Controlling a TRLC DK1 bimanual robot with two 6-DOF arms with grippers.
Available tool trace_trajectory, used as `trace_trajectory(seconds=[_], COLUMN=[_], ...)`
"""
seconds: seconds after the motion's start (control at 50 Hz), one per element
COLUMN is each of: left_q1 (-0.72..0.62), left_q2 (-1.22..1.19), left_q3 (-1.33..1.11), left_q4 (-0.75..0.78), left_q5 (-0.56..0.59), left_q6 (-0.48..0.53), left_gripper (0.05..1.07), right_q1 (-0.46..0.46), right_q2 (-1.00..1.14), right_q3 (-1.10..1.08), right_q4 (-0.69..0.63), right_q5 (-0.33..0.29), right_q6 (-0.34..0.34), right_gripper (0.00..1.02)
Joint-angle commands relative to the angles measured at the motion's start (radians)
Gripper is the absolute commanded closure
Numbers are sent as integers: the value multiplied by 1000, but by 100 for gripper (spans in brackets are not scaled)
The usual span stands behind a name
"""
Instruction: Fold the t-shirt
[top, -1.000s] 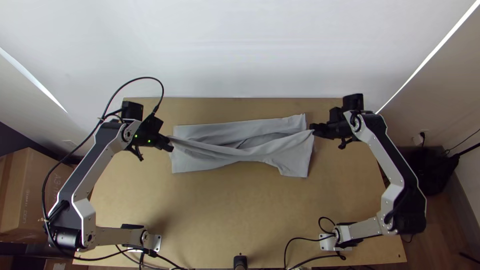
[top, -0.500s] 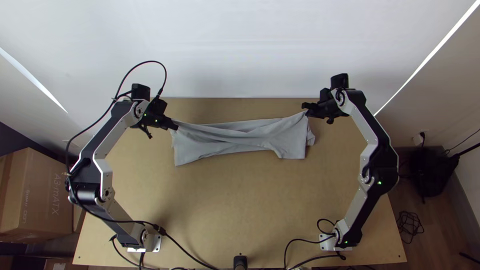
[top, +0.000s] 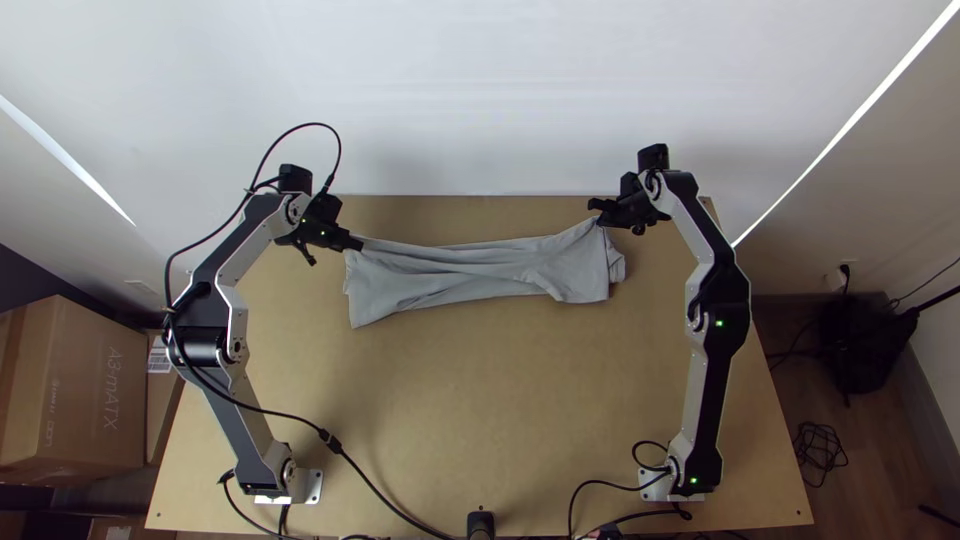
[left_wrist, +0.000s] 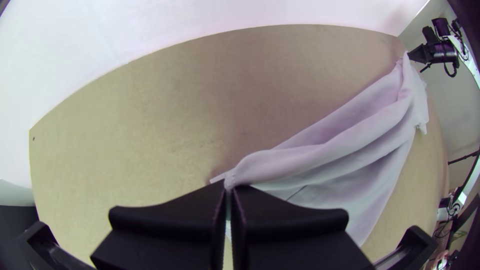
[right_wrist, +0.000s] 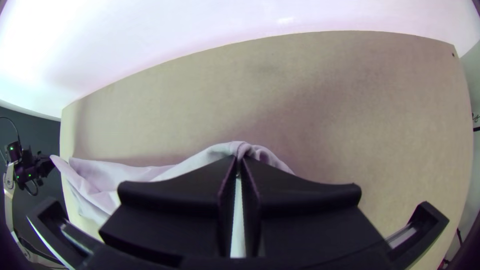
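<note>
Your shirt (top: 455, 277) lies as a long, creased strip across the far half of the table (top: 480, 400). Your left pincer (top: 358, 243) is closed on its far left corner, your right pincer (top: 598, 216) on the far edge near the right end. Folds run lengthwise between them; the gripped parts appear slightly raised.
</note>
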Motion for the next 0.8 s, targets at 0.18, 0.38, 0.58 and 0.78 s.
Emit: trace_trajectory(seconds=[0.18, 0.38, 0.58, 0.78], left_q1=[28, 44, 97, 173], left_q2=[23, 19, -85, -188], left_q3=[-22, -17, -125, -261], left_q4=[10, -23, 38, 47], left_q5=[12, 15, 72, 233], left_q6=[-21, -31, -61, -79], left_gripper=[105, 18, 10, 11], right_q1=[-23, -27, -59, -81], right_q2=[35, -15, -166, -338], right_q3=[28, -5, -100, -255], right_q4=[-49, -56, -55, -56], right_q5=[47, 70, 73, 24], right_q6=[9, 18, 38, 55], right_gripper=[100, 4, 3, 3])
